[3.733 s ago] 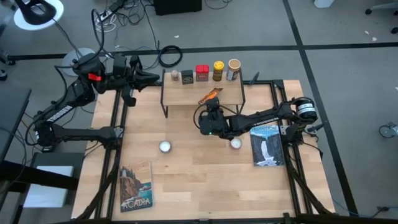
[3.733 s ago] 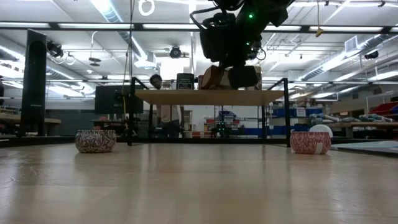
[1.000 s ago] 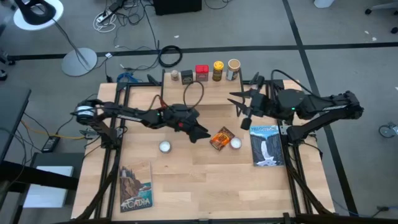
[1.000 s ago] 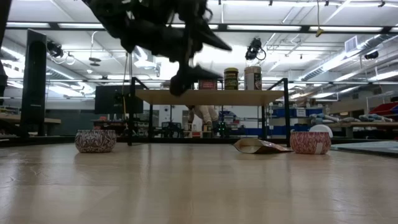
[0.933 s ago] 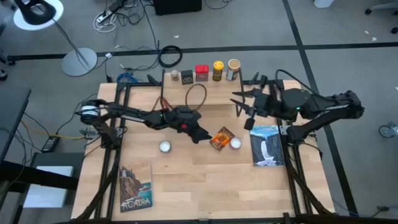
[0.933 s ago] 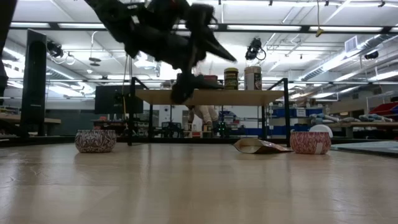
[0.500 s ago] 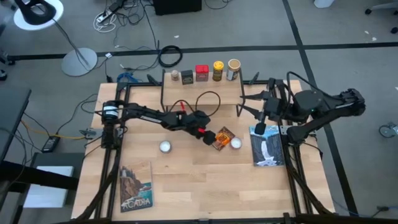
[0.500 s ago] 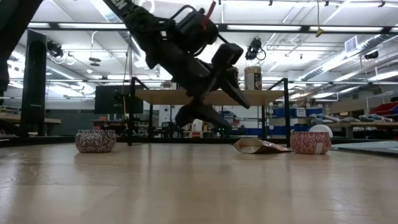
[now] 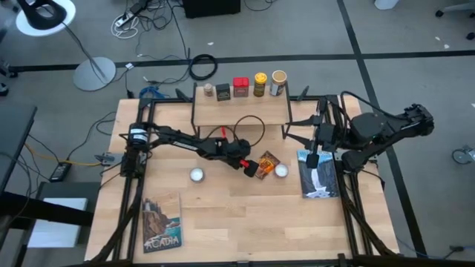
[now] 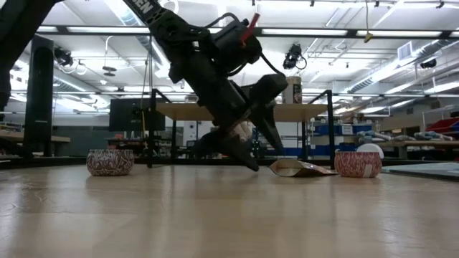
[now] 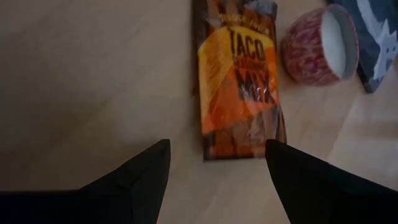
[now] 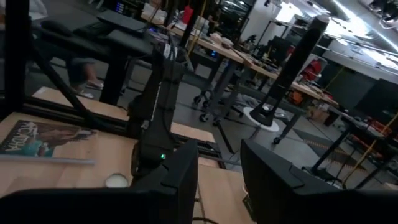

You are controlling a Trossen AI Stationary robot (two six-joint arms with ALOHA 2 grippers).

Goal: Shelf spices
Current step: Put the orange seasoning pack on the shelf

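The left gripper (image 9: 252,167) has swung in over the middle of the surface and dropped low, and its jaws now stand wide open and empty just short of the orange taco-mix packet (image 9: 264,165), which lies flat beside a small red-patterned candle (image 9: 281,170) where the right arm let it fall. The shelf (image 9: 241,113) behind already carries the other five spices (image 9: 246,87) along its back edge, so this packet is the last one left to lift, and the grasp looks about to begin. The right gripper (image 9: 304,137) has pulled back to the surface's right edge, jaws partly open with nothing between them
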